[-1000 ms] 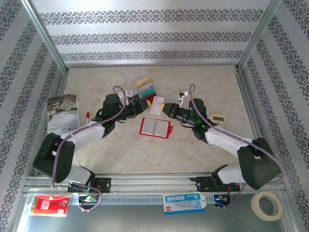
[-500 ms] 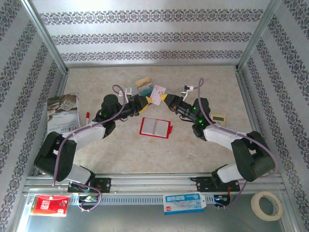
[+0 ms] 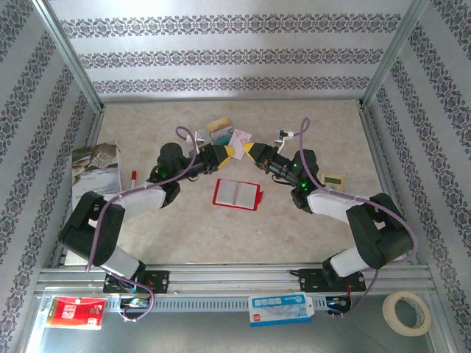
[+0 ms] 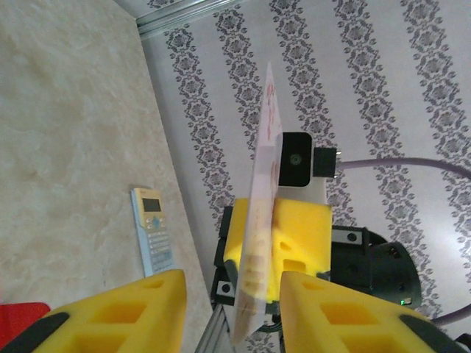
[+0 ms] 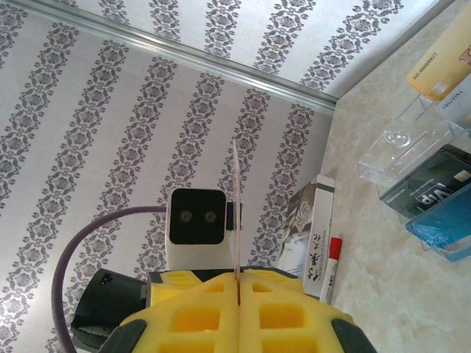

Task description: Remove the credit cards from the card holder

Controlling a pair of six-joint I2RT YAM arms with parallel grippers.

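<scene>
My right claw (image 3: 251, 151) is pressed tight on a thin, stiff, pale card (image 3: 240, 139). It holds the card up in the air near the red card holder (image 3: 237, 194), which lies open and flat on the tabletop (image 3: 191, 235). My left claw (image 4: 232, 309) has its soft yellow pads apart on either side of the card, and one pad may just touch it, though I can't be sure. To pass it well, I should close those pads flat on the smooth, slippery card before the right claw lets go.
</scene>
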